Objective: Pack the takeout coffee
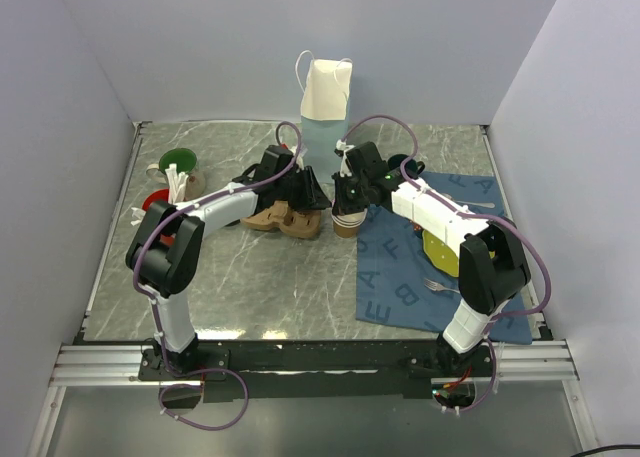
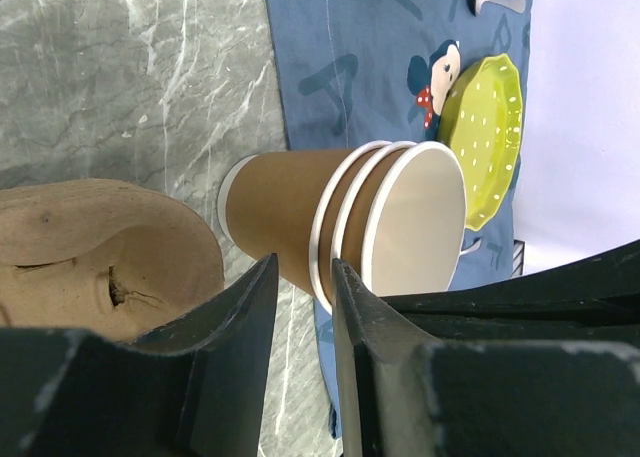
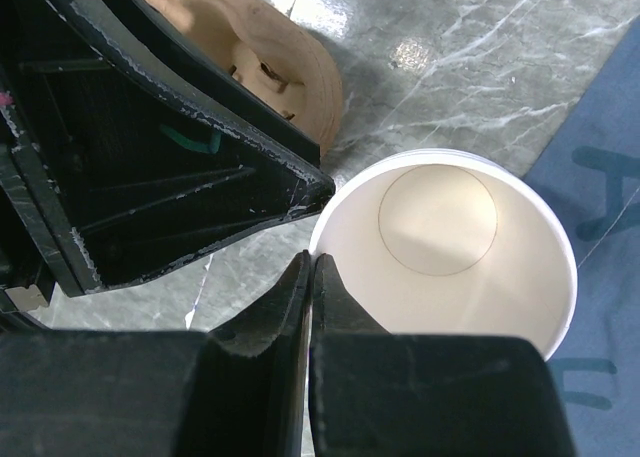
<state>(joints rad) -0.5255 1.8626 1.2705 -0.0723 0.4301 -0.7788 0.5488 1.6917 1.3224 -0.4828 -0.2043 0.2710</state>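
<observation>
**Thin rim pinch on a nested stack, with both claws crowded close**

The right claw is pressed together on the rim of the innermost cup, one finger inside and one outside. The stack of kraft cups stands upright directly beneath it, by the edge of the blue cloth. The left claw is partly spread with nothing between its fingers, just beside the stack's wall; whether it touches cannot be told. Likely trouble: nothing clamps the outer cups, so a lift may drag the whole stack up. The paper rim may crease or slip free, or the stack may tip toward the pulp carrier beside the left claw. No lid is in view.
</observation>
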